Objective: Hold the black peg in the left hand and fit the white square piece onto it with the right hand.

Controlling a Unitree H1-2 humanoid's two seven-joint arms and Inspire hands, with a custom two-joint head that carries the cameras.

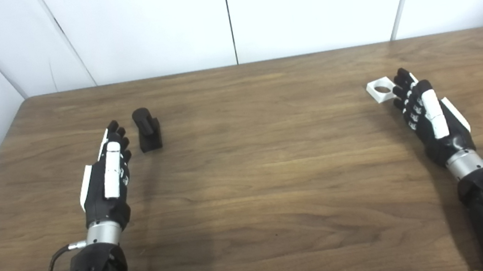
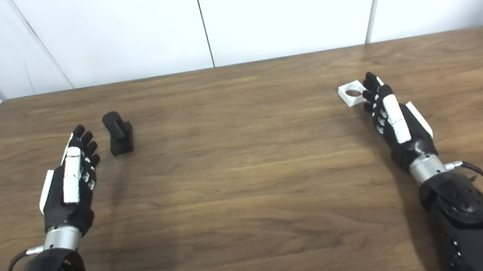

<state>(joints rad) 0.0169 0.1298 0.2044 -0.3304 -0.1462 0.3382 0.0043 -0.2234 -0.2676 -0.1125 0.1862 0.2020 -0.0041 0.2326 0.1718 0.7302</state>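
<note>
Resting on a bare stretch of the brown wood-grain counter (image 1: 254, 161), the black peg (image 1: 147, 129) stands upright on its block base toward the left, just beside and slightly beyond the fingertips of the left hand (image 1: 107, 179), which is held above the counter with its fingers extended and apart, holding nothing. Far across on the right, the white square piece (image 1: 381, 90) with its round hole lies flat, the right hand (image 1: 428, 119) open with extended fingertips at or over its near edge, not gripping it. White wall panels (image 1: 227, 17) stand behind; no writing is legible.

Matt wood-grain table (image 1: 274, 173), matt black peg (image 1: 147, 129)
</note>
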